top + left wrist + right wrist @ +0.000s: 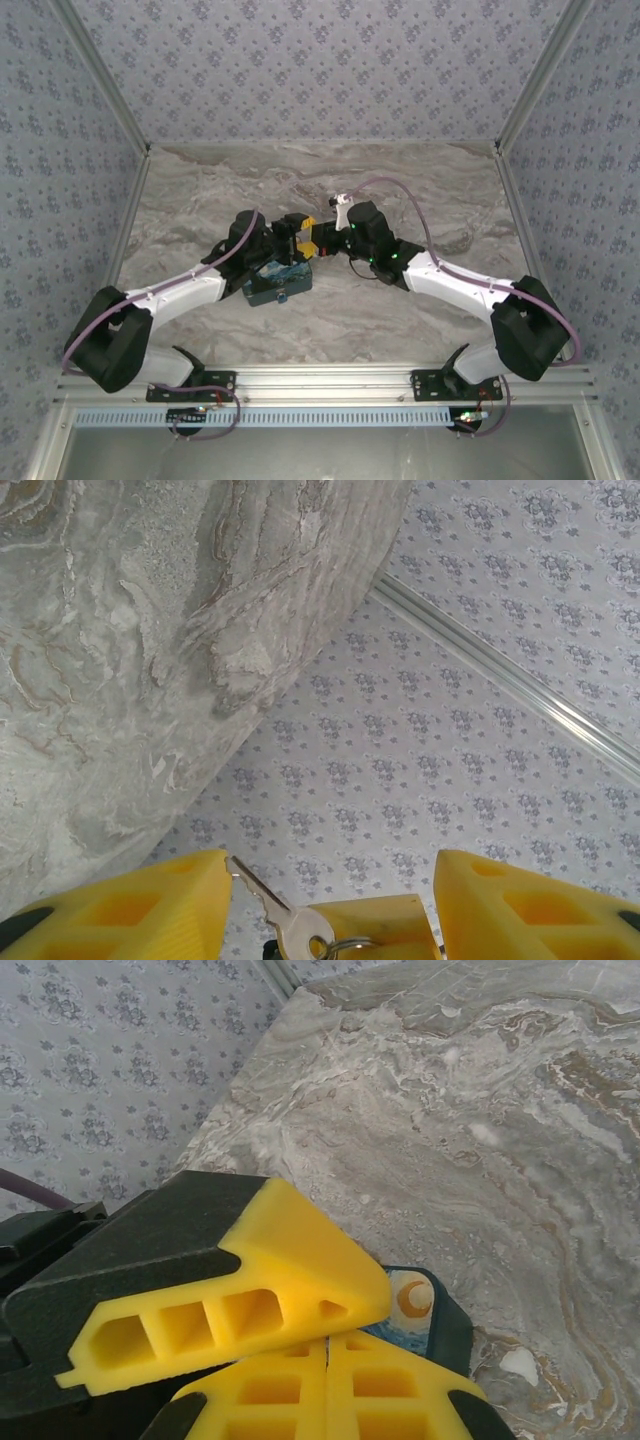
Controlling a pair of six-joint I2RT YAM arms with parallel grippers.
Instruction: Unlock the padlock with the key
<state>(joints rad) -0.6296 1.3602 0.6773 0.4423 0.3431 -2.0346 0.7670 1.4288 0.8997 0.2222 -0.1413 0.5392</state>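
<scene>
My right claw (pixel 327 1365) has its yellow pads pressed flat together. From the left wrist view I judge it is pinching the key (pixel 268 902) by the head or its ring. The silver blade juts up free, its tip just beside one finger of my left claw (pixel 330 865), which stands wide open around it. Both claws hang close together above the starry printed box (pixel 272 285), which sits near the middle of the bench (pixel 420 320). A small blue fleck on the box's near side may be the padlock (pixel 283 296); it is too small for me to be sure. So I'd say the key is picked up and in hand, but it is not yet in the lock, and the turning and opening are all left to do.
</scene>
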